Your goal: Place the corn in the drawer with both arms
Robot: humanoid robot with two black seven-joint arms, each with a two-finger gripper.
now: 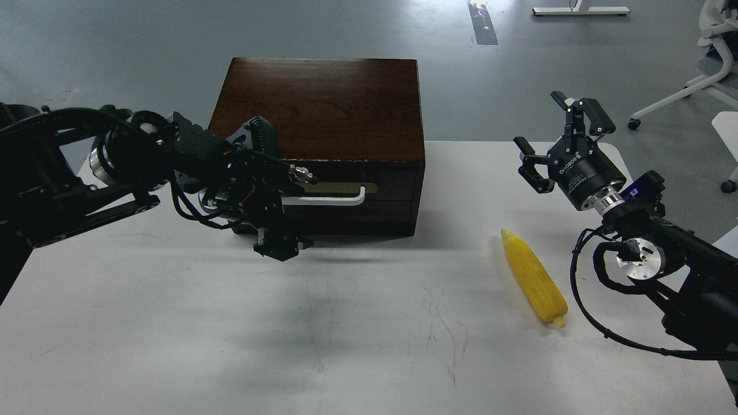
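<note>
The yellow corn (533, 277) lies on the white table (346, 334) at the right, pale tip pointing away from me. The drawer (375, 188) in the dark wooden box (320, 104) is closed, and its white bar handle (337, 200) shows. My left gripper (279, 246) hangs in front of the handle's left end and hides that end; it is dark and its fingers cannot be told apart. My right gripper (562, 134) is open and empty, held above the table behind and to the right of the corn.
The box stands at the table's far edge. A white office chair (712, 63) and another white tabletop (727, 129) are beyond the table's right side. The right arm's cable (582, 311) loops down close to the corn's thick end.
</note>
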